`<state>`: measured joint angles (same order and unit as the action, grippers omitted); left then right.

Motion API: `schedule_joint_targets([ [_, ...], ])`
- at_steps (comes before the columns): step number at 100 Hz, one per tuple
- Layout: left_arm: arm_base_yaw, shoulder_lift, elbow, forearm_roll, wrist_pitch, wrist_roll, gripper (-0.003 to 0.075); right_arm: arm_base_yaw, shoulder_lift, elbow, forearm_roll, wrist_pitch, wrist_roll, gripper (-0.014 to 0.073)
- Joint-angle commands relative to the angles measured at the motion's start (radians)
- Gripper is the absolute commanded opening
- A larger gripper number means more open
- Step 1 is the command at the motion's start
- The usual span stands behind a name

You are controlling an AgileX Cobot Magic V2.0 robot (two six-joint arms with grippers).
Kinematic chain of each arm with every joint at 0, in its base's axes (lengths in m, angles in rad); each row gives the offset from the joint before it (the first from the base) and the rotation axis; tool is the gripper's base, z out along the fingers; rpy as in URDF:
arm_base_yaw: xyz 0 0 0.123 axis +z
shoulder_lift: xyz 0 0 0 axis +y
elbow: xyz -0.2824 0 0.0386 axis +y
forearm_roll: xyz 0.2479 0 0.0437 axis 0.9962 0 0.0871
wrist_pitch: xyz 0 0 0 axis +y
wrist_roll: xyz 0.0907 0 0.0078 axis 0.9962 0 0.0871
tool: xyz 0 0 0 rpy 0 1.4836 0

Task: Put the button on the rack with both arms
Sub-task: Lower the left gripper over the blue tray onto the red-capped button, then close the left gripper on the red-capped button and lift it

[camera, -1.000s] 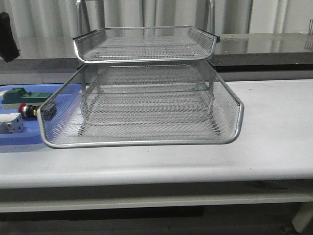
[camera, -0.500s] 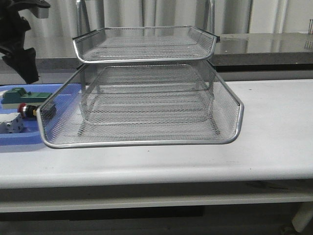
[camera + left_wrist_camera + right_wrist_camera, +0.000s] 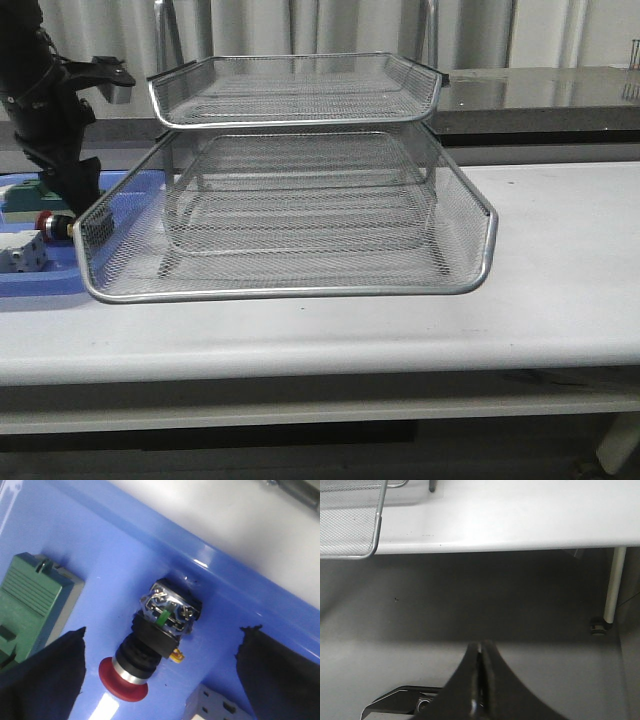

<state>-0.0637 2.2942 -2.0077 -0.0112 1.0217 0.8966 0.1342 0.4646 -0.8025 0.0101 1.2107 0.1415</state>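
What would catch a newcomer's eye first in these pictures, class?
The big silver wire rack fills the middle of the white table. At the far left the black left claw hangs open over a blue tray, straddling the red-capped button beside a green block.

White table [image 3: 560, 300] in front of me, smooth top, rounded front edge, pale rail under it. Directly on it: the rack [image 3: 300, 215], silver wire mesh, sitting left of centre; its lower tray is pulled forward toward the table's front edge, top tray set further back. Just left of the rack, a blue plastic tray [image 3: 45, 285] lies flat on the tabletop, partly behind the rack's left corner. From my right wrist camera, one table leg [image 3: 611, 587] reaches the grey floor [image 3: 420, 610].
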Motion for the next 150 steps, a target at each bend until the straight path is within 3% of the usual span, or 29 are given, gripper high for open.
schedule_joint_targets([
  [1,-0.003,-0.049,-0.032,-0.003,-0.053,0.002,0.058,-0.003,0.01,-0.034,-0.01,-0.049,-0.004,-0.0067],
  [77,0.002,0.056,-0.049,0.068,-0.12,0.009,0.0572,-0.003,0.01,-0.034,-0.01,-0.049,-0.004,-0.0067],
  [89,0.002,0.058,-0.049,0.065,-0.126,0.009,0.0495,-0.003,0.01,-0.034,-0.01,-0.049,-0.004,-0.0067],
  [106,0.002,0.058,-0.049,0.065,-0.128,0.009,0.027,-0.003,0.01,-0.034,-0.01,-0.049,-0.004,-0.0067],
  [120,0.002,0.058,-0.049,0.065,-0.12,0.009,0.0135,-0.003,0.01,-0.034,-0.01,-0.049,-0.004,-0.0067],
  [132,0.002,0.055,-0.068,0.065,-0.068,0.009,0.0093,-0.003,0.01,-0.034,-0.01,-0.049,-0.004,-0.0067],
  [150,0.002,0.055,-0.161,0.065,0.054,-0.045,0.0092,-0.003,0.01,-0.034,-0.01,-0.049,-0.004,-0.0067],
])
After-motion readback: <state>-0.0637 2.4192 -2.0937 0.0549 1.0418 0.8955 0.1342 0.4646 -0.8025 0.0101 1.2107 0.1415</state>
